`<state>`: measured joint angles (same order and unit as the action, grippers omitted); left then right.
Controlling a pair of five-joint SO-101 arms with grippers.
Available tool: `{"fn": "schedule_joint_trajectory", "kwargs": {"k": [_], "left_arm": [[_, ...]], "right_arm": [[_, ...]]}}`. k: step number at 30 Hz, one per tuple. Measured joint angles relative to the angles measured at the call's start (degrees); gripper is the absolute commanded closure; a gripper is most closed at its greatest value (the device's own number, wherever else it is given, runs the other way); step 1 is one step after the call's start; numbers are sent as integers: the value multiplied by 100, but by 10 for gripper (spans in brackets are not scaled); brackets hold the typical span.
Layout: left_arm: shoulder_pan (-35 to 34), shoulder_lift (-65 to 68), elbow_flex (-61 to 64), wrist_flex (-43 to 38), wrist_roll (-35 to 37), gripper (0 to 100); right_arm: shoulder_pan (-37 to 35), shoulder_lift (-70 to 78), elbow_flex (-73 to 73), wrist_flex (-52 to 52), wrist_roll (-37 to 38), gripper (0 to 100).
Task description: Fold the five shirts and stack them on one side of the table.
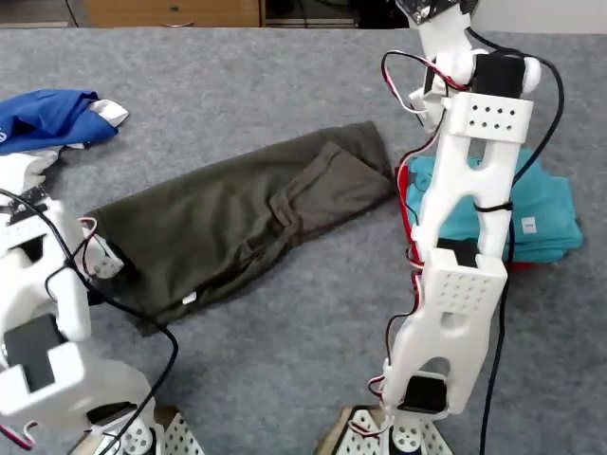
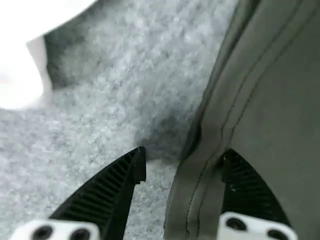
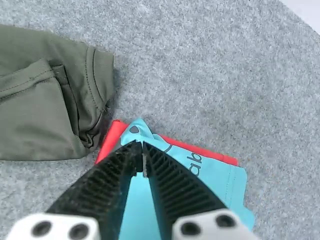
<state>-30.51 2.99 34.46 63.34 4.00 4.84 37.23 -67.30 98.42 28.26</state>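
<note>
An olive green shirt (image 1: pixel 247 218) lies folded lengthwise across the middle of the grey table. My left gripper (image 2: pixel 182 167) is open at its near-left end, straddling the hem (image 2: pixel 200 165): one finger (image 2: pixel 112 192) over the carpet, the other (image 2: pixel 247 187) over the cloth. A folded teal shirt (image 1: pixel 545 213) rests on a red shirt (image 3: pixel 112 137) at the right. My right gripper (image 3: pixel 141 150) hangs shut and empty above that stack's corner nearest the olive shirt. A crumpled blue shirt (image 1: pixel 52 116) and a white shirt (image 1: pixel 24 169) lie at the far left.
The right arm (image 1: pixel 469 209) stretches from the front edge over the teal stack. The left arm (image 1: pixel 38 322) stands at the front left corner. Bare grey carpet (image 1: pixel 285 76) spans the back and the front middle. A wooden cabinet (image 1: pixel 171 11) stands behind the table.
</note>
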Motion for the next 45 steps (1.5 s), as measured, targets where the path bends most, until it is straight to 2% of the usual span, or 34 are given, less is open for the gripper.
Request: {"fn": "schedule_joint_trajectory", "kwargs": {"k": [5,9,14,30,33,37,41,45], "left_arm": [[70,510,-343,18,9,902],[422,677,-545,18,18,964],[651,747,-598,9,18,970],[633,756,-607,26,18,981],[396,765,-756,185,-44,981],[-185,853,-1354,677,-466,981],[-862,870,-2215,1301,-853,981],[-1152,870,-3156,1925,-1046,981]], "right_arm": [[0,0,0,0,0,994],[0,0,0,0,0,994],[0,0,0,0,0,994],[0,0,0,0,0,994],[0,0,0,0,0,994],[105,0,-62,-9,0,994],[273,0,-308,-9,0,994],[492,0,-431,-9,0,994]]}}
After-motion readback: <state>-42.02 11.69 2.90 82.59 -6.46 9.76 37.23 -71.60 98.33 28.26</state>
